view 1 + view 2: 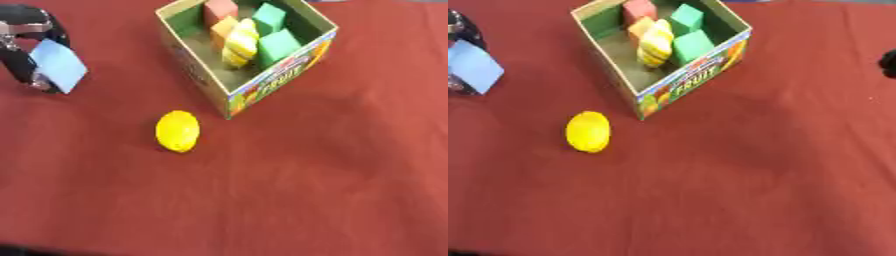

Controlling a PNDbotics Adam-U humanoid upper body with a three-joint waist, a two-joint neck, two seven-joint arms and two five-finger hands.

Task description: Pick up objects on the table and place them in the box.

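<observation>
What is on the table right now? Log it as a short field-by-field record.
surface: red tablecloth
box: open cardboard fruit box, upper centre
box contents: red block, orange block, two green blocks, yellow striped piece
loose item: yellow lemon, on the cloth, apart from the box, nearer its left corner
left hand: upper left, curled round a light blue block, above the cloth
right hand: dark sliver at right edge, fingers not readable

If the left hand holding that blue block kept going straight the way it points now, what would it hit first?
The left hand seems angled down toward the red table, so probably bare cloth first; the lemon and box lie off to its right. Depth is unclear.
</observation>
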